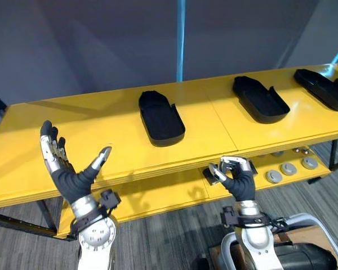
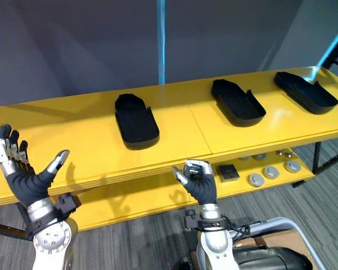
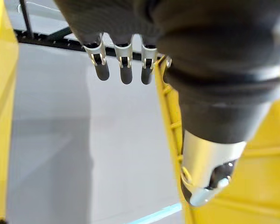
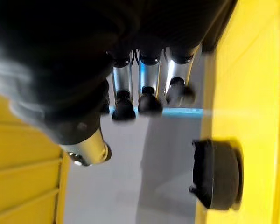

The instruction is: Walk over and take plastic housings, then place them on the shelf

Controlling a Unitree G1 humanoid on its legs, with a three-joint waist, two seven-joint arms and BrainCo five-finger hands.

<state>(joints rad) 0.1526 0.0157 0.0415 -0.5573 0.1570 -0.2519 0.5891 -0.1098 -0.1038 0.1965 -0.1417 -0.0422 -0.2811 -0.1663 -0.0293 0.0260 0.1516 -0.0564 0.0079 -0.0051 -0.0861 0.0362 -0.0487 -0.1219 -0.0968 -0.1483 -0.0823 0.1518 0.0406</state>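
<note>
while standing before the yellow worktop, nothing yet taken: three black plastic housings lying well apart along it, open side up. left hand raised by the front edge, fingers spread wide, empty. right hand lower, fingers curled, empty. step, as judged: approach and reach. next: reaching over the edge to the nearest of them, closing round its rim.

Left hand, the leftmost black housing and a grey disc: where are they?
left hand (image 1: 66, 179), left eye view, on its dark palm.
leftmost black housing (image 1: 160, 121), left eye view, on its inner floor.
grey disc (image 1: 274, 176), left eye view, on its flat top.
</note>
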